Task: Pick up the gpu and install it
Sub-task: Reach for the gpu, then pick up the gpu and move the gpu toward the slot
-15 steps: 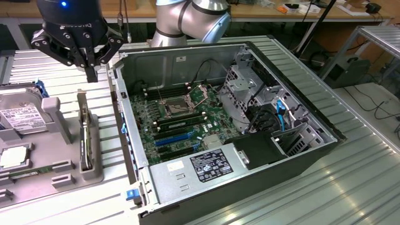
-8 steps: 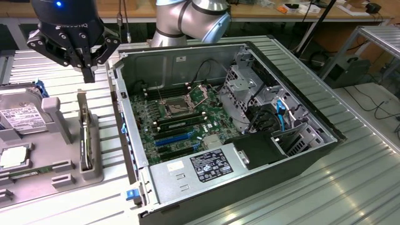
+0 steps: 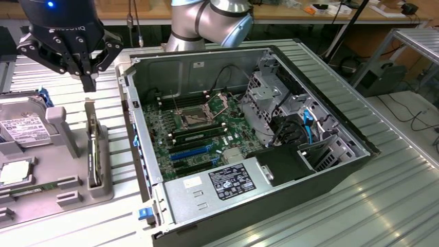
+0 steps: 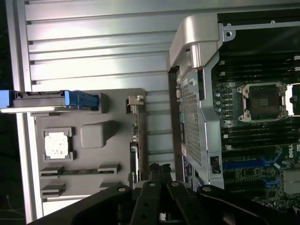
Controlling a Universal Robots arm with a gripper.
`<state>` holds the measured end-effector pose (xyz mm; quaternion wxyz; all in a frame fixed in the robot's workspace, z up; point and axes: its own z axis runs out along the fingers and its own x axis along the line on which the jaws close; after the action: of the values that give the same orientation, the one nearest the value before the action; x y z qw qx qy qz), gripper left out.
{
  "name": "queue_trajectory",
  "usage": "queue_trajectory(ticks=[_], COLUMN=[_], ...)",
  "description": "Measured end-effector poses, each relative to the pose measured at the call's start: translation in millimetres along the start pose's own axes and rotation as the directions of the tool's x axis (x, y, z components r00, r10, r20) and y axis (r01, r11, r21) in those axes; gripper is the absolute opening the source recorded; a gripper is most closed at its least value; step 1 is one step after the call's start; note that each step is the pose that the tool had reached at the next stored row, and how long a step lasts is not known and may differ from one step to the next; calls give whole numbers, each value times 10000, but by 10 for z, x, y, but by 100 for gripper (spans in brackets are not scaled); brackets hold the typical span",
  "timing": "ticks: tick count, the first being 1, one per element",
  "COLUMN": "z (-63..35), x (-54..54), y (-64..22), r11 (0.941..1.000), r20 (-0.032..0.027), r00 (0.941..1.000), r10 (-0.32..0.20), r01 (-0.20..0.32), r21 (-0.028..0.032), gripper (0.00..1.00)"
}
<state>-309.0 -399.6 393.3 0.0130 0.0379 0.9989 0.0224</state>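
The black gripper (image 3: pixel 89 85) hangs over the exterior view's left part of the ribbed silvery metal tabletop (image 3: pixel 384 195), pointing straight down. Its jaws are clenched together with nothing between them; in the wrist view they also meet tip to tip (image 4: pixel 161 171).

Just below them stands the gpu (image 3: pixel 94 154), a thin flat black card set on edge in a slot of the grey moulded plastic tray (image 3: pixel 58 128). Its pale metal bracket strip is at the end nearest the gripper. A small gap shows between the jaw tips and the top of the bracket, so the card is untouched and still in its slot. In the wrist view the gpu (image 4: pixel 134 145) runs as a narrow dark line along the tray's (image 4: pixel 117 117) edge nearest the case.

The same tray carries 3 other parts:
- a grey boxy hard drive with a white label (image 3: pixel 20 126), seen edge-on with blue side rails in the wrist view (image 4: pixel 37 101)
- a square silvery processor chip (image 3: pixel 15 173) (image 4: pixel 57 144) lying flat in its recess
- a narrow green memory stick (image 3: pixel 31 189) (image 4: pixel 75 171) lying beside the chip

To the exterior view's right of the tray, just beside it, the black-and-grey desktop computer case (image 3: pixel 205 62) (image 4: pixel 197 37) lies on its side with the panel off. Inside, the green motherboard (image 3: pixel 199 134) (image 4: pixel 253 140) faces up, with its open metal-framed processor socket (image 3: pixel 199 110) (image 4: pixel 262 101) near the middle and blue and black expansion slots beside it.
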Motion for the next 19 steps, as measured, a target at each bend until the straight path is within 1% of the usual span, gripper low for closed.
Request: queue_trajectory(ticks=[7, 10, 19], z=[-2, -4, -4], x=[74, 142, 144], y=[-8, -13, -13], r11=[10000, 10000, 10000], r20=[0, 0, 0], r00=[10000, 10000, 10000], r10=[0, 0, 0], r01=[0, 0, 0], r21=[-3, -3, -3], gripper=[10, 10, 10])
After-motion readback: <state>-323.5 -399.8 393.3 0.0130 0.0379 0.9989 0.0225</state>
